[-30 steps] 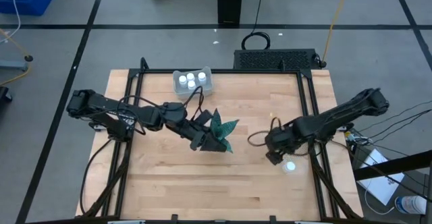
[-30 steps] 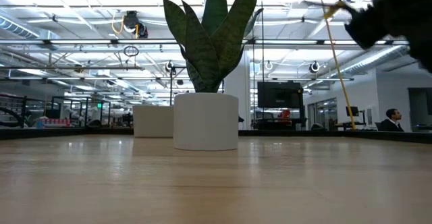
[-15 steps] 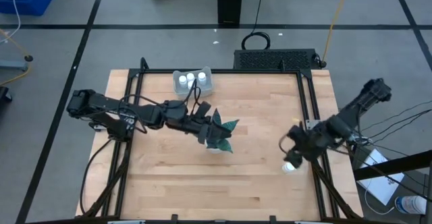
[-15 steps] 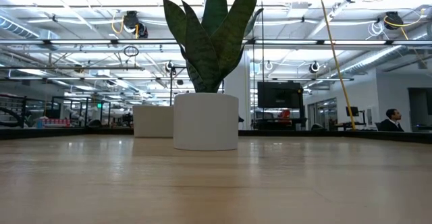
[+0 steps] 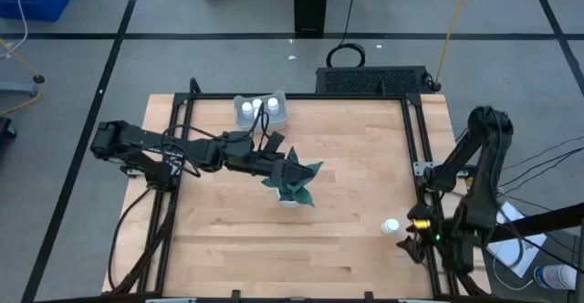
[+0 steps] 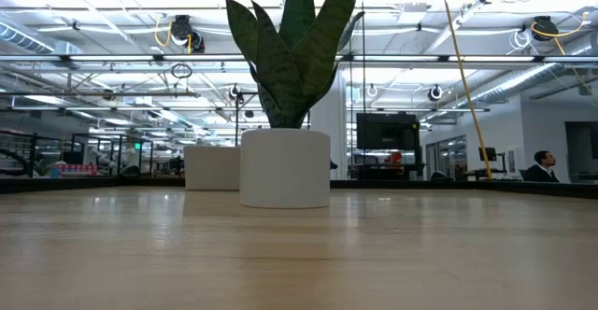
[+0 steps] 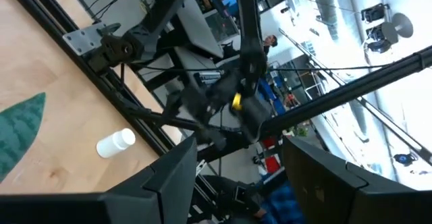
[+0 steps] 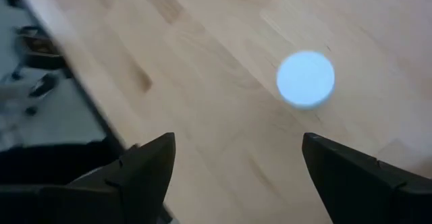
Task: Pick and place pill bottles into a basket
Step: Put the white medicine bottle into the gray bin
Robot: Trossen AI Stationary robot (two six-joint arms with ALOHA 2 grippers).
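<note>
A: Four pill bottles (image 5: 258,110) sit in the basket (image 5: 281,116), which lies beyond the plant (image 5: 294,177) at the bench's (image 5: 347,248) far edge. One bottle (image 5: 391,224) stands alone, well to the right of the plant, close to the bench's right rail.

B: Right tool (image 8: 233,177)?

A: Fingers apart, empty. It hangs at the bench's right edge, just past the lone bottle on the side away from the plant. Wrist view looks down on the round cap, which lies ahead of the fingers, not between them.

B: Left tool (image 7: 239,173)?

A: Over the plant's leaves, fingers spread, nothing held. From there the lone bottle shows far off, near the rail.

B: Step in hand?

A: Judging by the layout, the pick of the last bottle. To do it well: bring the right tool back toward the plant until the cap is centred between the fingers, descend straight, close on the body below the cap. Bottle is light and upright; a finger brushing it off-centre would likely topple it or roll it toward the rail.

B: Then?

A: Carry it high past the plant's leaves and the left arm to the basket.
</note>
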